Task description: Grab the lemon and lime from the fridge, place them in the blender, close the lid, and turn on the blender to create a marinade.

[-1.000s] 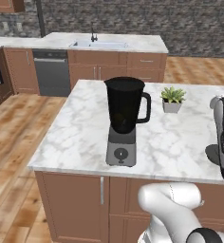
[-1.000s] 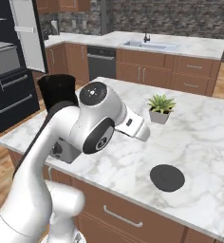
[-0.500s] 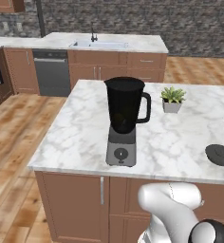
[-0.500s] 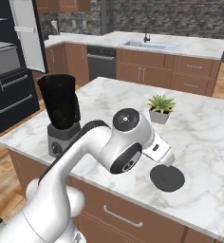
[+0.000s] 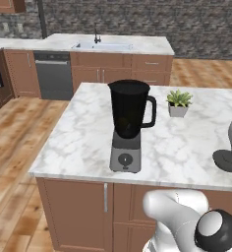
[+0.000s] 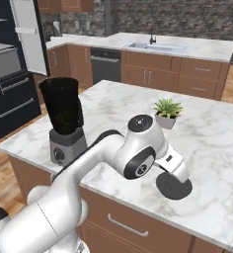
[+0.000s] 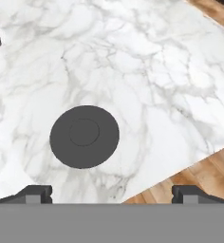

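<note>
Arm [image 6: 89, 173]: glossy white rounded links, smooth shell, dark grey-black joint rings and round end caps, one cap at the wrist with a pale rim, a small dark marking on the white hand housing; fingers [image 7: 35, 193]: two small, dark, blocky tips.

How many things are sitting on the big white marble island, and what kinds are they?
Tall black blender jar on a grey square base: 1
Dark grey round lid lying flat on the marble: 1
Small green plant in a pale pot: 1
Total: 3
</note>
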You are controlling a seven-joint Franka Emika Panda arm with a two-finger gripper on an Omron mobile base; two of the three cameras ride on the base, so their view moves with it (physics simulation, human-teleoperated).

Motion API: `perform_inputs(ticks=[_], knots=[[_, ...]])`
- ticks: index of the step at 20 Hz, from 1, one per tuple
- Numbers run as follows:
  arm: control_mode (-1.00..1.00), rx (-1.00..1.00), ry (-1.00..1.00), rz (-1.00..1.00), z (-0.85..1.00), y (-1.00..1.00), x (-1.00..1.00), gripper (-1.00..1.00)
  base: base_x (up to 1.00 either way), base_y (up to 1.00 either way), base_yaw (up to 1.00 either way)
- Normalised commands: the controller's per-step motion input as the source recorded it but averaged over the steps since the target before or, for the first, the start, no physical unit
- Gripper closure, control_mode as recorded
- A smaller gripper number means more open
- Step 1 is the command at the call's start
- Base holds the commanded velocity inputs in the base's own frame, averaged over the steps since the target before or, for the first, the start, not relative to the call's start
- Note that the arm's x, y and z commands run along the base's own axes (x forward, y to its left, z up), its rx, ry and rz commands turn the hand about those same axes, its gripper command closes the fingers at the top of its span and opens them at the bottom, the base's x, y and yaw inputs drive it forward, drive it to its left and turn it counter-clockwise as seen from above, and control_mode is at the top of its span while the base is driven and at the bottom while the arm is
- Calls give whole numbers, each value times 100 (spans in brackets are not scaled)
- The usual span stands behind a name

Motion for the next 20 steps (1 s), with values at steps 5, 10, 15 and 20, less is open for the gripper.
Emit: perform_inputs(ticks=[5,10,15,20], knots=[[-100,5,4,0,-26,0,2,-100,0,0,0],[-100,12,4,1,-21,0,5,-100,0,0,0],[-100,6,17,2,-12,0,18,-100,0,0,0],[-100,5,22,2,-12,0,31,-100,0,0,0]])
